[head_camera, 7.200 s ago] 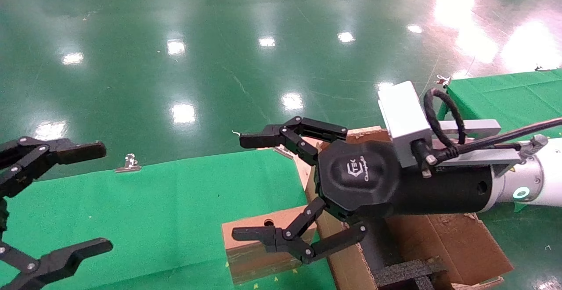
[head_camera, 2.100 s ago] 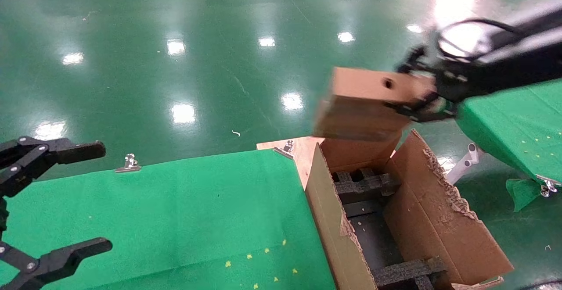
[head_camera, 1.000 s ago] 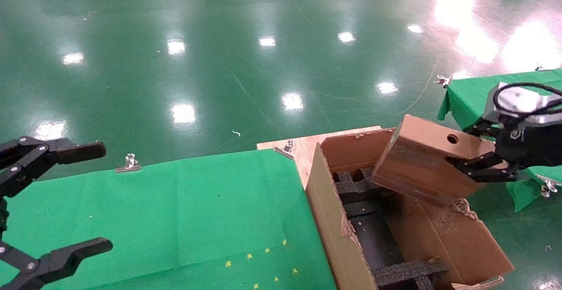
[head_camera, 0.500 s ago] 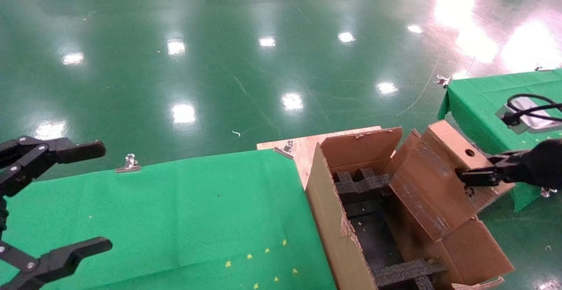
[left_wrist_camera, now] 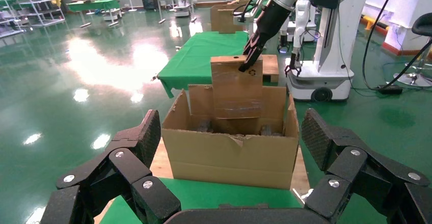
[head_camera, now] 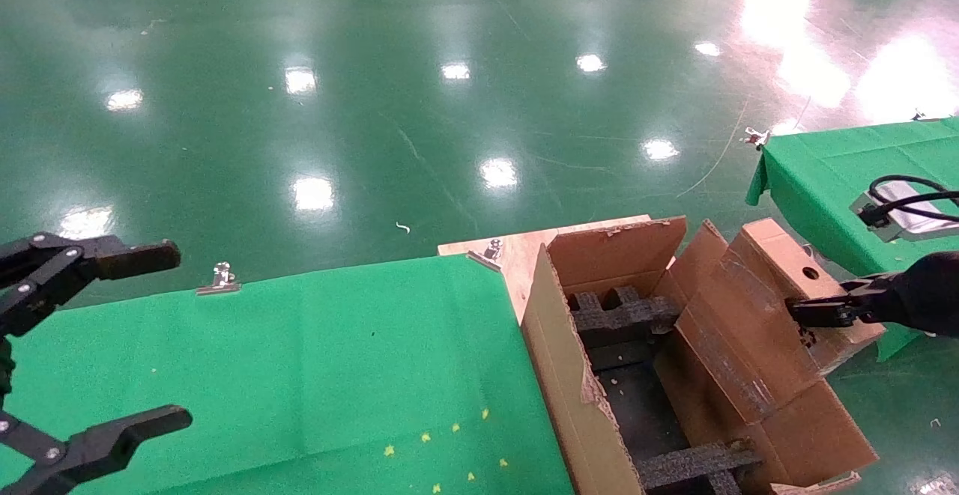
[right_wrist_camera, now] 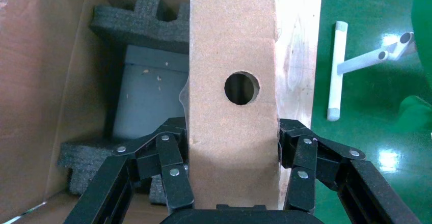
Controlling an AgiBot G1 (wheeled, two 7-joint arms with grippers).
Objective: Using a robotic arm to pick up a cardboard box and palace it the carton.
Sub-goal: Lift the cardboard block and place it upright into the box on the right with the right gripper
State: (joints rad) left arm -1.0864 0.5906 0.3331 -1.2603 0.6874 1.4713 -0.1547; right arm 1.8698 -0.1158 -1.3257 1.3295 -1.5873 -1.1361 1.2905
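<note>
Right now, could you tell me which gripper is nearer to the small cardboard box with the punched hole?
Right. The right gripper clamps the cardboard box at its holed end, over the carton. The left gripper is open above the green table, well away.

Right gripper (right_wrist_camera: 233, 170) fingers clamped either side, left gripper (head_camera: 90, 345) parked, fingers spread
</note>
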